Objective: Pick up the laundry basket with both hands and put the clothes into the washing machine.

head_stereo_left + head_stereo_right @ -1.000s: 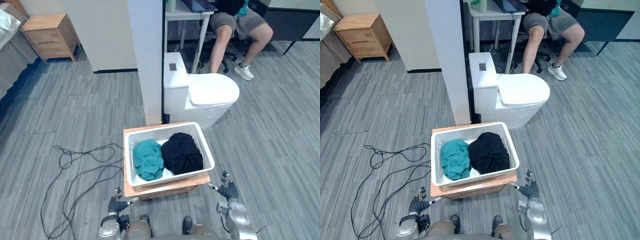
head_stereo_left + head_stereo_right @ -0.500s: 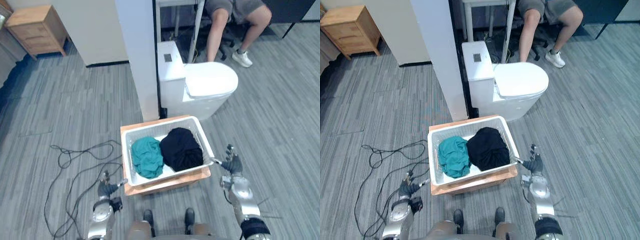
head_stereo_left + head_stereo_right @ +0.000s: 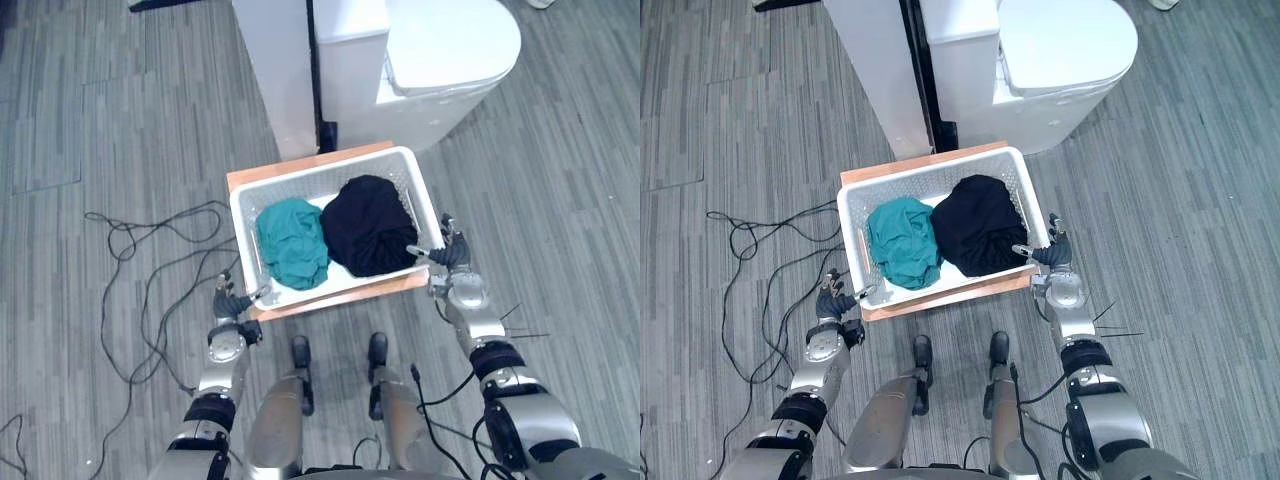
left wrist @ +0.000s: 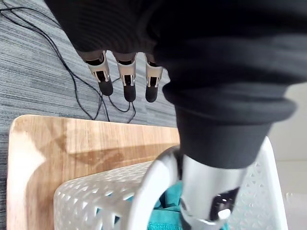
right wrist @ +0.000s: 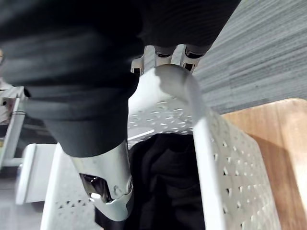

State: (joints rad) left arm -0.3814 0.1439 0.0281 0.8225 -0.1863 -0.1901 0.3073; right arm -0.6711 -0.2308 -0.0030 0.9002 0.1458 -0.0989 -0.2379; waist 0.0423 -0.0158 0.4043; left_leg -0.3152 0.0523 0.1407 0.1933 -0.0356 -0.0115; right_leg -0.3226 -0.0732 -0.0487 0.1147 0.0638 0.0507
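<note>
basket (image 3: 330, 166) is sitting long way across between left hand (image 3: 228, 300) and right hand (image 3: 452, 255); fingers (image 4: 128, 80) are sticking out straight, gripping nothing.

Silver-grey arms (image 3: 522, 412); dark ribbed covers (image 4: 144, 24) on left hand (image 3: 229, 299), right hand (image 3: 450, 256); left's silver fingers (image 4: 127, 79) dark-tipped

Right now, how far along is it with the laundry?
Early. Nothing is finished: the laundry basket sits on its wooden stand with the teal and black clothes inside. In hand: the left hand and right hand are at its two ends. Left: lifting it and loading the washing machine.
</note>
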